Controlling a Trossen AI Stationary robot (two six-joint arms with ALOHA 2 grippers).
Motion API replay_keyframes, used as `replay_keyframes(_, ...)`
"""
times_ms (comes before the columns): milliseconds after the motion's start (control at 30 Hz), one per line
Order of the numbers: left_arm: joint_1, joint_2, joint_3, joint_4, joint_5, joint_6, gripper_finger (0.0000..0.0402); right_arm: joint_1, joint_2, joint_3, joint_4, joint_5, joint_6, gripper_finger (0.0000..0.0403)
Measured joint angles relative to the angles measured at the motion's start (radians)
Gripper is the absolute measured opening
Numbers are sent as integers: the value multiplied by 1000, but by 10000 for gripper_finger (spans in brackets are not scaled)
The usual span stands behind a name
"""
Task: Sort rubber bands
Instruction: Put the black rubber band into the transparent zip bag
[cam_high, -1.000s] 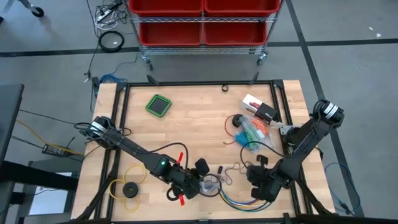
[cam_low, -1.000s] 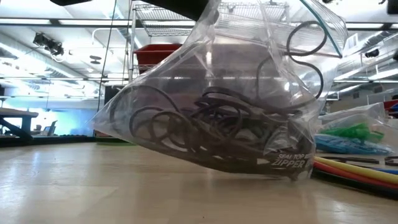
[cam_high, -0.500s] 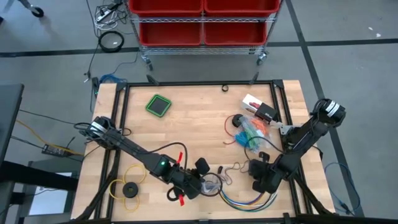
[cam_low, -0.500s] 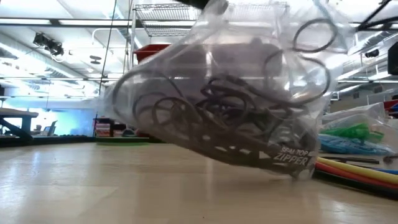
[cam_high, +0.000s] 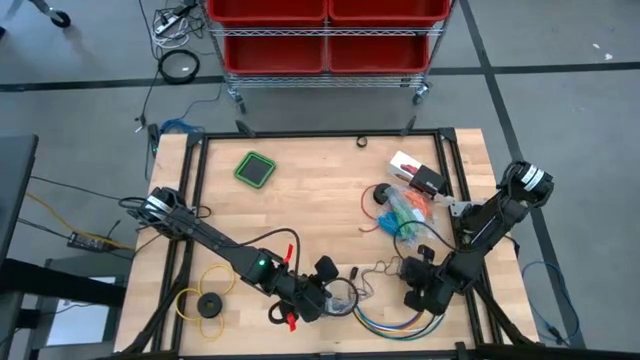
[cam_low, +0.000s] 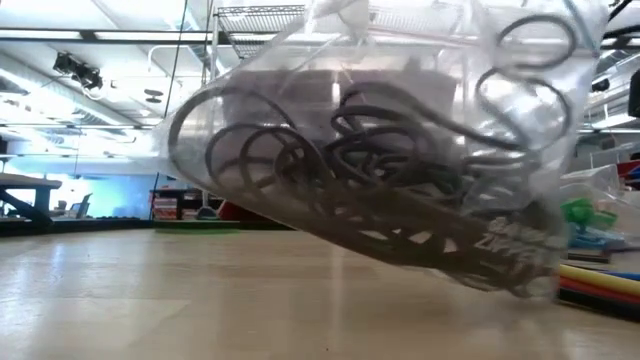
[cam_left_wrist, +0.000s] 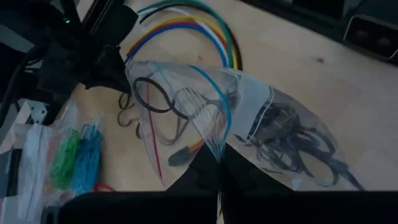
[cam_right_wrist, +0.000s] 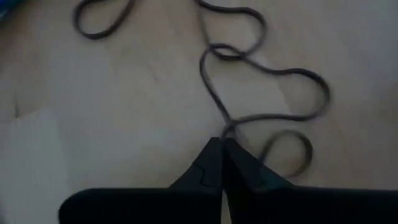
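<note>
A clear zip bag (cam_low: 380, 170) full of dark purple rubber bands (cam_left_wrist: 298, 143) hangs near the table's front edge, with my left gripper (cam_high: 322, 292) shut on it. Loose dark rubber bands (cam_high: 375, 272) lie on the wood just right of it. My right gripper (cam_right_wrist: 222, 146) is down on them, shut on one band (cam_right_wrist: 267, 81). In the left wrist view the right gripper (cam_left_wrist: 93, 62) stands just beyond the bag. Bags of green, blue and orange bands (cam_high: 405, 210) lie at the right. My left gripper holds the bag by its zip-edged mouth (cam_left_wrist: 217, 140), where the plastic gathers into a fold; the fingers are hidden below the picture's edge. The bag hangs tilted, its banded end (cam_low: 510, 270) lowest, close to the table. My right gripper pinches one strand of a loose dark band (cam_right_wrist: 227, 127) between its two fingertips. The fingers come slanting down from above. The band's loops (cam_right_wrist: 292, 99) lie slack on the table.
Long multicoloured cables (cam_high: 390, 320) curve along the front edge between the two grippers. A yellow ring with a black disc (cam_high: 205, 302) lies front left, a green square pad (cam_high: 255, 168) far left, and a small box (cam_high: 418, 178) far right.
My right gripper has sunk toward the table and drawn a little toward the loose dark bands. My left gripper has rolled in place; the bag has tipped and swung with it, its zip end now nearer the cables.
</note>
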Motion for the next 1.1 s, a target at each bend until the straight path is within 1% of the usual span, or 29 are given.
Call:
replay_keyframes(67, 0, 0, 0, 6, 10, -1, 1, 0, 2, 35, -16, 7, -22, 1)
replay_keyframes(167, 0, 0, 0, 6, 14, 0, 1, 0, -2, 108, -29, 59, -83, 0)
replay_keyframes(400, 0, 0, 0, 10, 14, -1, 1, 0, -2, 271, -131, 130, -216, 0)
replay_keyframes(633, 0, 0, 0, 10, 14, -1, 1, 0, -3, 439, -131, 215, -394, 0)
replay_keyframes(733, 0, 0, 0, 9, 14, -1, 1, 0, -4, 501, -92, 254, -508, 0)
replay_keyframes(800, 0, 0, 0, 9, 14, -1, 1, -4, -5, 530, -30, 263, -601, 0)
replay_keyframes(1000, 0, 0, 0, 11, 14, -1, 1, -35, -6, 572, 217, 257, -900, 0)
replay_keyframes(1100, 0, 0, 0, 12, 14, -1, 1, -51, -6, 578, 309, 234, -1012, 0)
